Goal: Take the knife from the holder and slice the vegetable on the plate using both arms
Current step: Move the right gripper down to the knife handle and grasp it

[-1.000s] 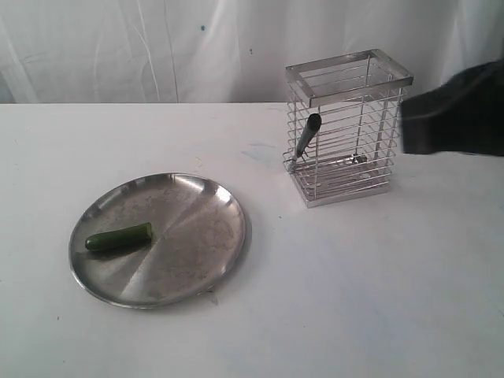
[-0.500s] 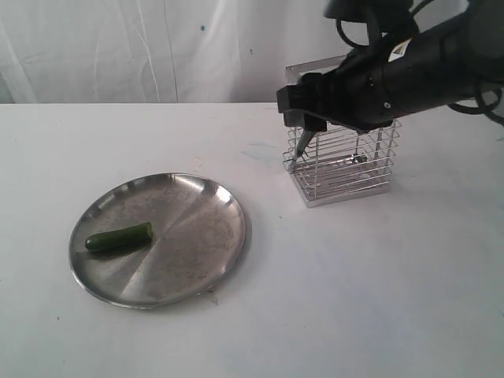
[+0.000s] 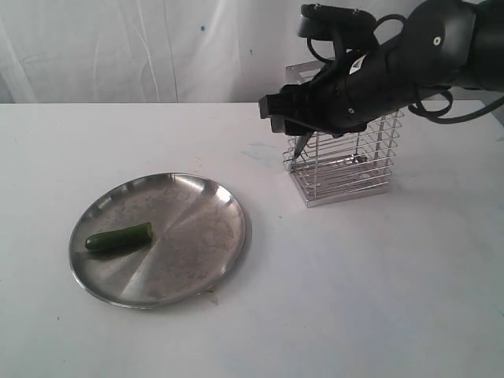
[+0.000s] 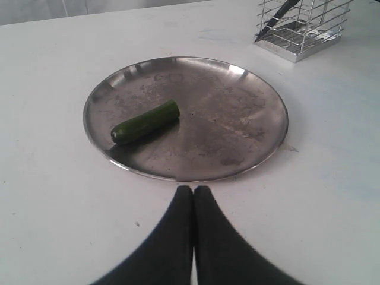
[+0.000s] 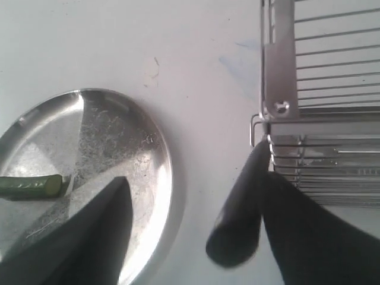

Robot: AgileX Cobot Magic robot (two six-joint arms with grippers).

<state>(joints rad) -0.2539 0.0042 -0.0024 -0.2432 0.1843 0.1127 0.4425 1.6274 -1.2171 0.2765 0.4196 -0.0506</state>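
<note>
The dark-green vegetable lies on the left part of the steel plate. The dark knife leans out of the wire holder at its plate-side corner. My right gripper hangs over that corner. In the right wrist view the right gripper is open, with the knife's handle between the fingers. The handle is close against one finger and well apart from the other. My left gripper is shut and empty, just off the plate's near rim, facing the vegetable.
A white table carries everything, with a white curtain behind it. The holder stands beyond the plate, with the knife sticking out of it. The right arm's thick black body and cables cover the holder's top.
The right arm has swung in from the right edge to above the holder, then crept left. Its jaws have opened round the knife handle. Plate, vegetable and holder have not moved.
</note>
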